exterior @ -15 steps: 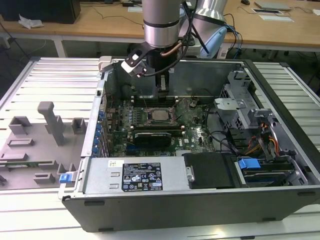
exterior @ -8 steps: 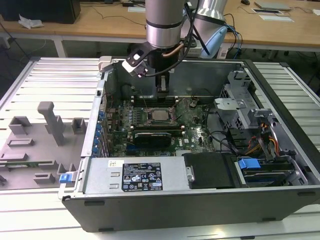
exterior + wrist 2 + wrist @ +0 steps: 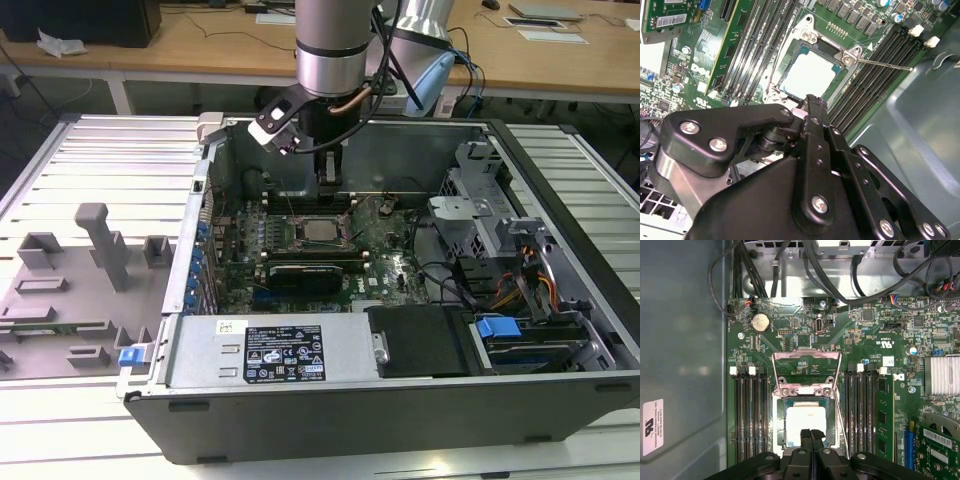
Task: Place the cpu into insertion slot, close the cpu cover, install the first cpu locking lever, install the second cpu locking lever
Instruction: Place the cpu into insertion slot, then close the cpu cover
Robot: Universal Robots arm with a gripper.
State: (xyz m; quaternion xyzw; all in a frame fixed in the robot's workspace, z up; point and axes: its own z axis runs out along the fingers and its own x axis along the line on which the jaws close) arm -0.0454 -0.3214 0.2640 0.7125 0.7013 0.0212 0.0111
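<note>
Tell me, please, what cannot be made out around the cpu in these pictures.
First wrist view: one edge of the cpu, hidden under the end effector.
Second wrist view: a corner of the insertion slot, behind the end effector.
Both wrist views: whether the end effector touches the cpu; its body blocks that spot.

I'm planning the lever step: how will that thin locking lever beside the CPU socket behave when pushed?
The locking lever is a thin bare metal rod, so it probably flexes springily and may slip aside under a push. One end meets the corner of the insertion slot, so it likely swings about that end rather than sliding.
</note>
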